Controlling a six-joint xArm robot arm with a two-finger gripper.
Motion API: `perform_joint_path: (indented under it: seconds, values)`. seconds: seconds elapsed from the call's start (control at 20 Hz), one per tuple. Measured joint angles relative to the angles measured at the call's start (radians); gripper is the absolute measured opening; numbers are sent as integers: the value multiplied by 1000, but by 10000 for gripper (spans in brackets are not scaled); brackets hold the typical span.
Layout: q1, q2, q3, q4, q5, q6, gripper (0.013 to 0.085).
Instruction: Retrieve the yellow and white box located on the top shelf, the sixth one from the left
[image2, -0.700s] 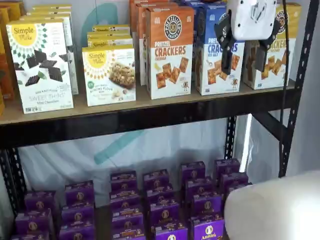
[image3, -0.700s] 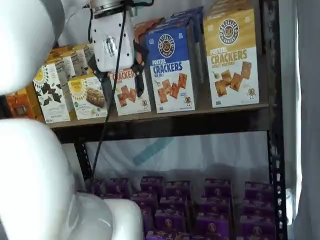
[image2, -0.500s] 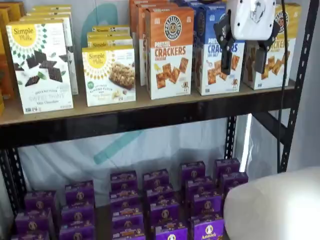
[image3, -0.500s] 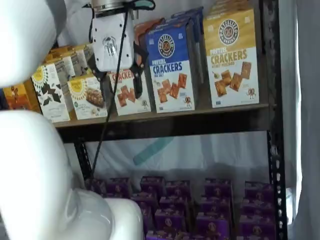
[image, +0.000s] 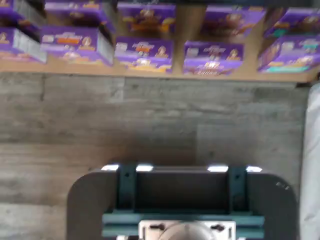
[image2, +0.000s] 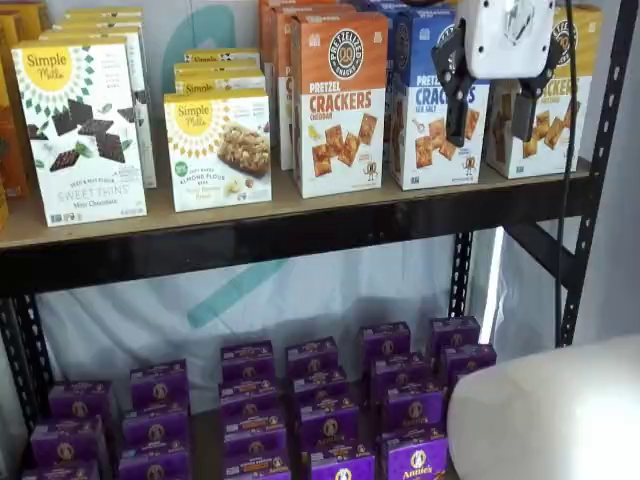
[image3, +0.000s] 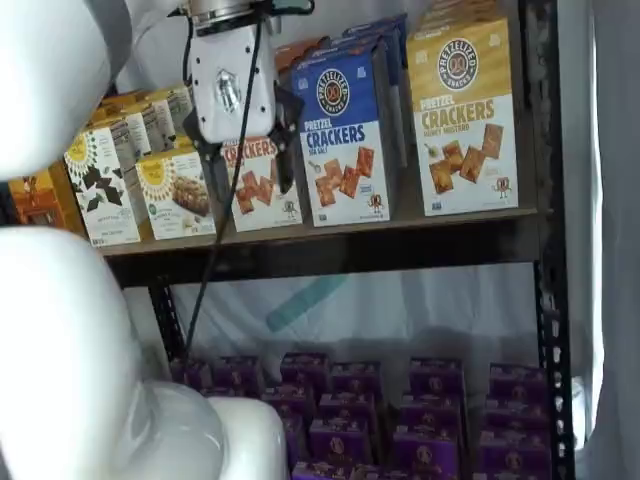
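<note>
While my white-bodied claw with its two black fingers hangs in front of the upper row of cartons, a plain gap shows between those fingers in both shelf views, so it is released and grips nothing. In a shelf view it sits before the orange-topped pretzel cracker carton, with a black cable trailing down beside it.

Just past it stands the blue-topped pretzel cracker carton. Further along, at the end of the row, stands the tall yellow and white box, its gold band and round dark logo uppermost. Its long axis runs upright and its printed face points out toward the cameras. It rests on the long tan wooden top shelf with a dark front rail, apart from my fingers.

Purple boxes fill the lower level, and the wrist view shows them too, beyond grey wood-grain flooring.
</note>
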Motion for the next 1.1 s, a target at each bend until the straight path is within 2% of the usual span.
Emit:
perform_joint_path:
  seconds: [0.15,0.25,0.6,0.9,1.1]
  values:
    - [-36,3,5,-27,-47,-45,850]
    - [-80,13,6,-37,-78,-91,850]
    - [-275,95,-35,-12,-174,-276,850]
    - [-367,154,-68,14,-238,-363,850]
    - [-410,169,-71,16,-314,-403,850]
